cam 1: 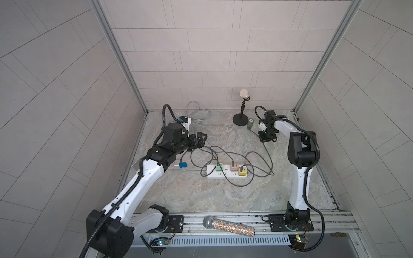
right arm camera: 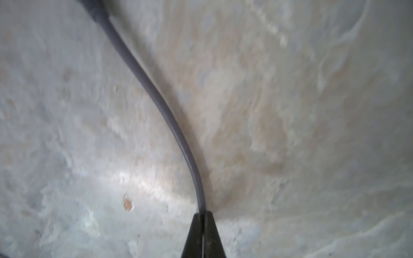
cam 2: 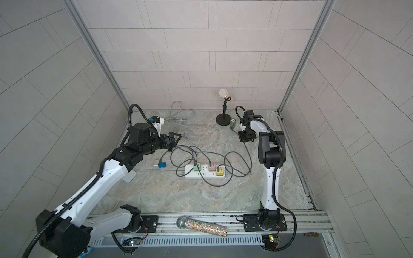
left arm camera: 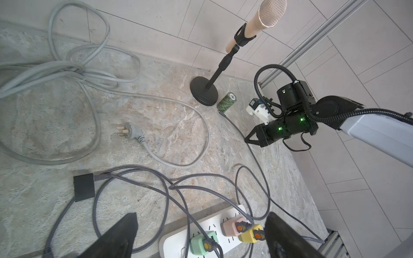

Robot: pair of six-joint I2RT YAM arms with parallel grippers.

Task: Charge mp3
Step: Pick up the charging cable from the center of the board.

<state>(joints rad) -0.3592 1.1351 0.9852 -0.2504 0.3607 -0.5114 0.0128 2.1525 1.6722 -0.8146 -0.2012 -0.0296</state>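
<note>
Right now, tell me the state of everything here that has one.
left gripper: open, empty.
right gripper: shut on the grey cable.
three-pin plug: unplugged, lying loose.
adapters: all three plugged into the power strip.
beige microphone: clipped in its stand.

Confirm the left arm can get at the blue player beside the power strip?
Probably yes: the left end effector is open and empty, and the blue player lies uncovered nearby, though grey cables lie close.

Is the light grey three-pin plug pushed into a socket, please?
No, the three-pin plug lies loose on the table, its pins bare.
</note>
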